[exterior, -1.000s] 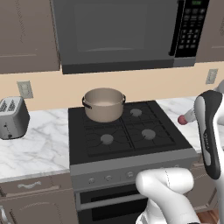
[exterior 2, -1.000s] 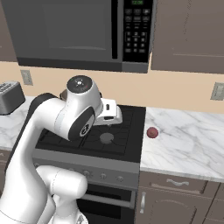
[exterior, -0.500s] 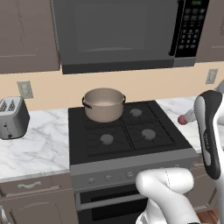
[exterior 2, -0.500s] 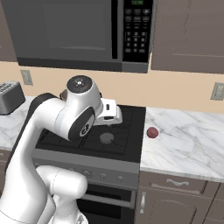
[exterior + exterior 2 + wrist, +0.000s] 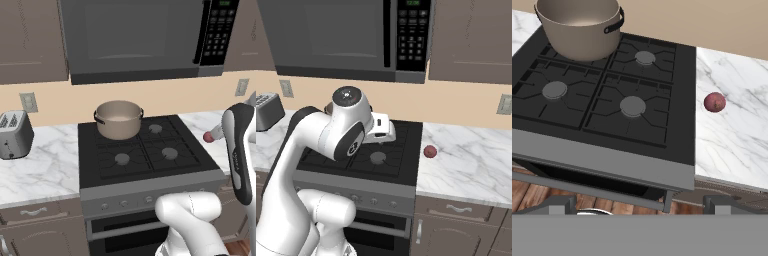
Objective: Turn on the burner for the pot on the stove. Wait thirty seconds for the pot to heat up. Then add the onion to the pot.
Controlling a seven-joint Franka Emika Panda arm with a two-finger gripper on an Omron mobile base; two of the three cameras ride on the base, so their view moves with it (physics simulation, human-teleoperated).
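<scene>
Pot (image 5: 119, 119) on rear-left burner, onion (image 5: 714, 102) on counter — tool's state unclear.

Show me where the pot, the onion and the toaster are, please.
pot (image 5: 119, 120): left base view, on its front wall.
onion (image 5: 714, 102): hand view, on its middle.
toaster (image 5: 14, 134): left base view, on its side.

The onion (image 5: 429, 151) lies on the marble counter (image 5: 471, 160) just right of the stove (image 5: 401, 150); toaster (image 5: 267, 111) far left.
</scene>
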